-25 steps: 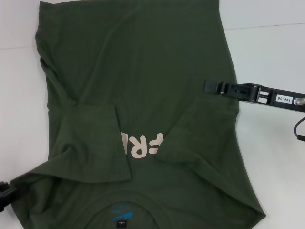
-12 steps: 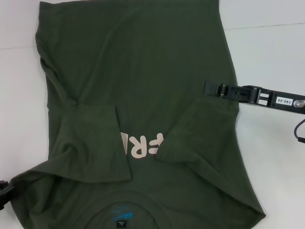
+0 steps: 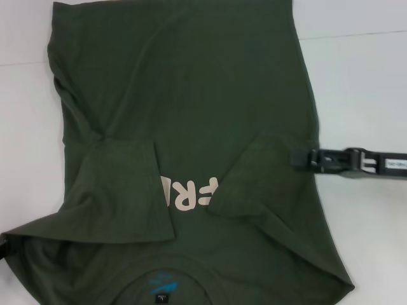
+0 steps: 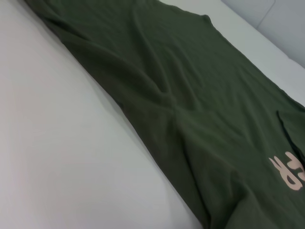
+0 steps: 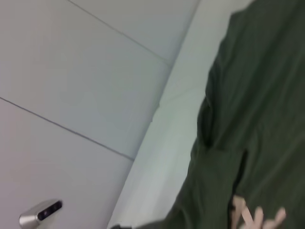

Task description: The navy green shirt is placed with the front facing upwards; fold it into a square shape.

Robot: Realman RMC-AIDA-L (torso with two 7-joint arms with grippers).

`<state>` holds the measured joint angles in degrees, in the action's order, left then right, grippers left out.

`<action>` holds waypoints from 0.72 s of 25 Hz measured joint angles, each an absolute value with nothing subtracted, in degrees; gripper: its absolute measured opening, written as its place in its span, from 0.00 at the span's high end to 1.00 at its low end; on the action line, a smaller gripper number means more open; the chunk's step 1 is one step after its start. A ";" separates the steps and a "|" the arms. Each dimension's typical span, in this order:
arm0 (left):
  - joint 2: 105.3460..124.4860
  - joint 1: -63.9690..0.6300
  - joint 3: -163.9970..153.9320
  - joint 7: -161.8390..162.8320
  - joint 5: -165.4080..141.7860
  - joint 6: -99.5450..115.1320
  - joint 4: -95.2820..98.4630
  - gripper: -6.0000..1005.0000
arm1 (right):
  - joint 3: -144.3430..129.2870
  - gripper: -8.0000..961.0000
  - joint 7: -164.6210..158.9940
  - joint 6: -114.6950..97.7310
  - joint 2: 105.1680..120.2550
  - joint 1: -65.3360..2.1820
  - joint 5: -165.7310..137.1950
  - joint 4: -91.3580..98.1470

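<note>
Moved down along the navy green shirt [image 3: 191, 95] edge: right gripper [image 3: 299, 158], grip unclear; left gripper [image 3: 4, 244] still at the left edge; soft, floppy, best held by corners.

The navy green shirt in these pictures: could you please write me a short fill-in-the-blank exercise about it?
1. The navy green shirt has both sleeves folded ____ over its chest.
2. The visible letters of the lettering are pale ____.
3. The neck label is ____ in colour.
4. The right gripper is at the shirt's ____ edge in the head view.

Missing words: inward; pink; blue; right
</note>
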<state>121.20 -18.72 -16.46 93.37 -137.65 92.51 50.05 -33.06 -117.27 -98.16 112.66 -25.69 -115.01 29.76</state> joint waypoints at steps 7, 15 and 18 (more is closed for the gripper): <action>121.03 -18.40 -15.36 93.25 -137.52 92.59 50.17 0.95 | -32.94 0.05 -122.32 -102.97 109.91 -23.05 -119.29 29.49; 120.94 -18.03 -15.19 93.31 -137.96 92.74 50.66 0.95 | -32.80 0.05 -126.32 -105.93 108.72 -20.29 -124.02 29.46; 120.93 -18.18 -15.21 93.39 -137.98 92.73 50.71 0.95 | -32.66 0.05 -126.80 -106.02 108.21 -19.65 -127.04 29.45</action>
<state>120.93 -18.18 -15.21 93.39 -137.98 92.73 50.71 -32.66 -126.81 -106.02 108.21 -19.65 -127.04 29.45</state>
